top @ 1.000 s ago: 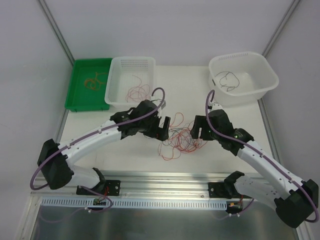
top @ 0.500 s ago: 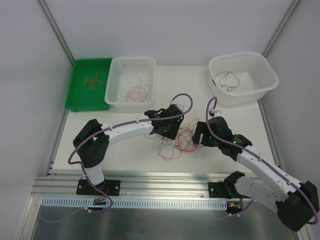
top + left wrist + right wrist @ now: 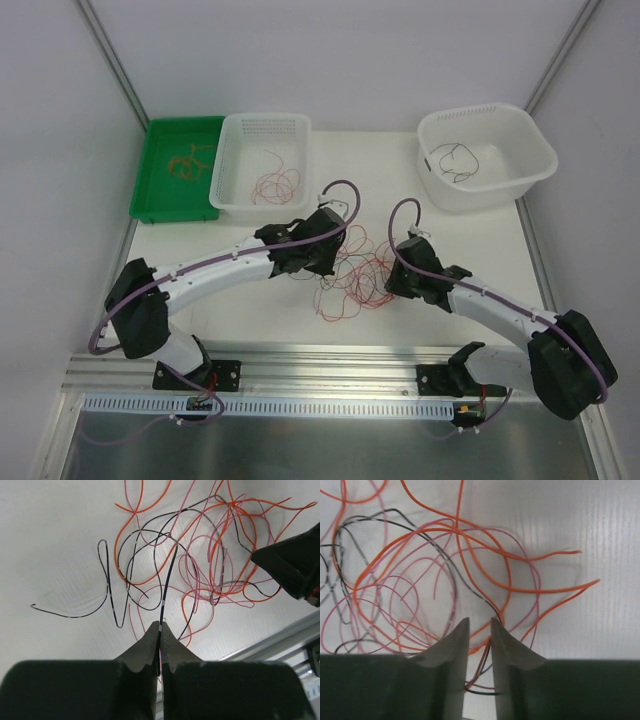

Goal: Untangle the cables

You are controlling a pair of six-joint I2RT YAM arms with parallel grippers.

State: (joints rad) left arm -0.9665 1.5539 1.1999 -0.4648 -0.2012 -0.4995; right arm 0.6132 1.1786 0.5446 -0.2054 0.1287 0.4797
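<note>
Cables (image 3: 362, 272): a loose tangle of red, orange and black strands on the white table (image 3: 270, 310), at the centre of the top view, between my two grippers.
Left gripper (image 3: 160, 635): sits at 9 o'clock of the tangle. My fingers are pressed together on a single black cable.
Black cable (image 3: 164, 600): leaves my left fingertips toward 12 o'clock in the left wrist view, then joins the tangle among orange and pink loops.
Right gripper (image 3: 480, 630): sits at 3 o'clock of the tangle. My fingers (image 3: 452, 650) stand a narrow gap apart, with a red strand and a black strand lying in that gap.
Green tray (image 3: 145, 190): at 10 o'clock of the tangle, holding orange-tan cables (image 3: 188, 162).
White basket (image 3: 222, 170): at 11 o'clock, just beside the tray, holding red cables (image 3: 275, 185).
White tub (image 3: 530, 140): at 1 o'clock, well apart from the basket, holding black cables (image 3: 455, 162).
</note>
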